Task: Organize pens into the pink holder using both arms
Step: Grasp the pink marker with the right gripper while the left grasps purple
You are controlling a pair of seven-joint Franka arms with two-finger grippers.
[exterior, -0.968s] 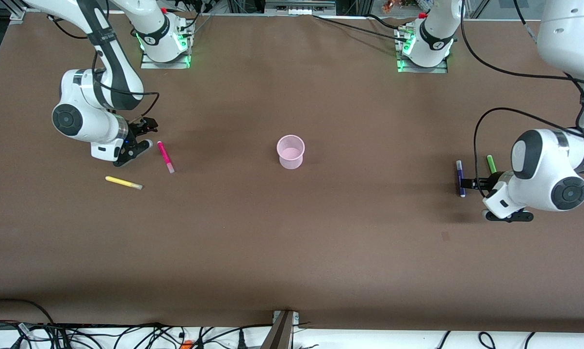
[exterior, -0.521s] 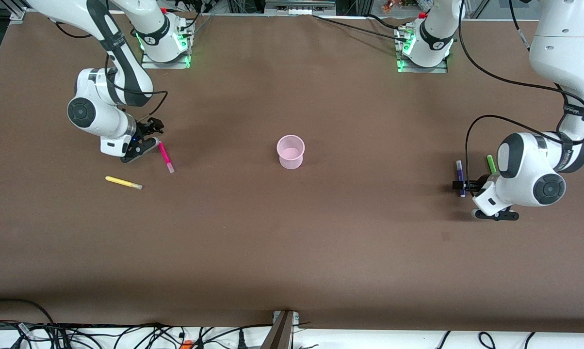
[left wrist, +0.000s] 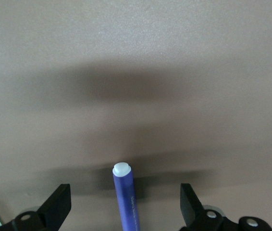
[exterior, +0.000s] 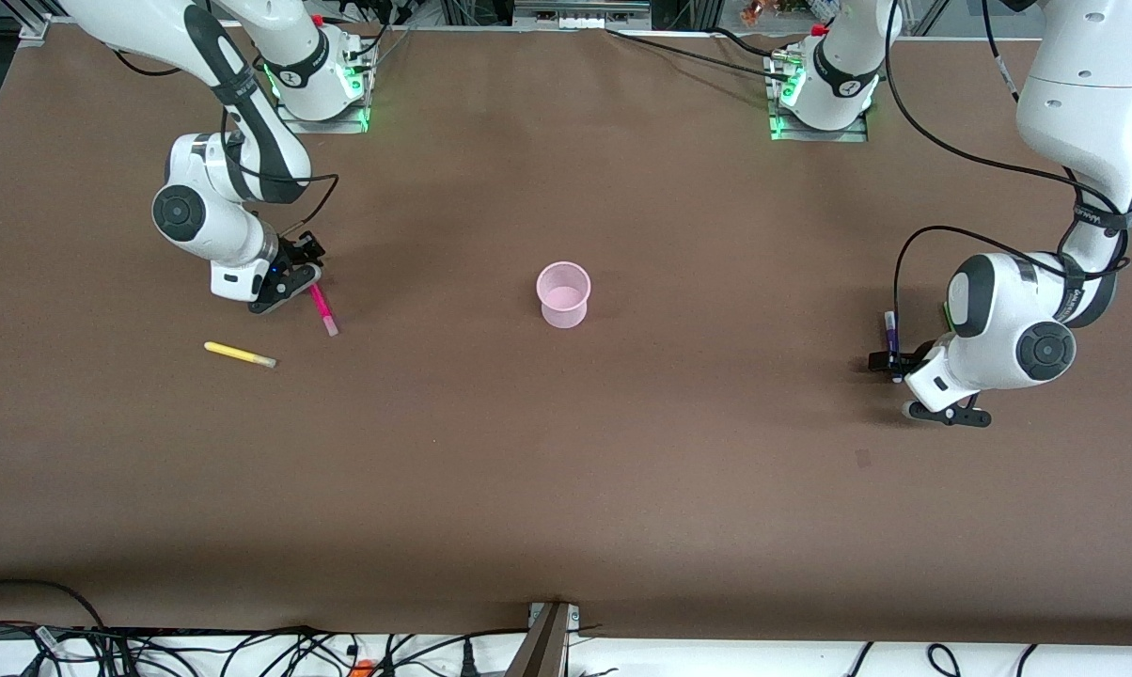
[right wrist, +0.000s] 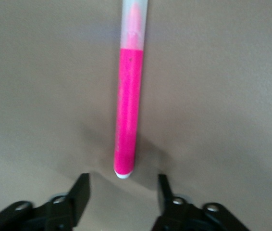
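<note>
Right gripper [exterior: 295, 273] low over the magenta pen [exterior: 322, 311], jaws spread, pen's upper end hidden beneath it, left gripper [exterior: 890, 362] jaws parted astride the purple pen [left wrist: 126, 197], green pen hidden, pink holder [exterior: 563, 294] mid-surface, yellow pen [exterior: 239, 354] apart.

Light green marker pen [exterior: 948, 312] mostly hidden by the left arm's white wrist [exterior: 998, 320], dark blue-purple marker pen [left wrist: 126, 197] cut off by the left wrist view's edge.

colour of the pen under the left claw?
Dark blue-purple pen with a pale end, lying between the open left claw's fingers. Left wrist view shows it best.
</note>
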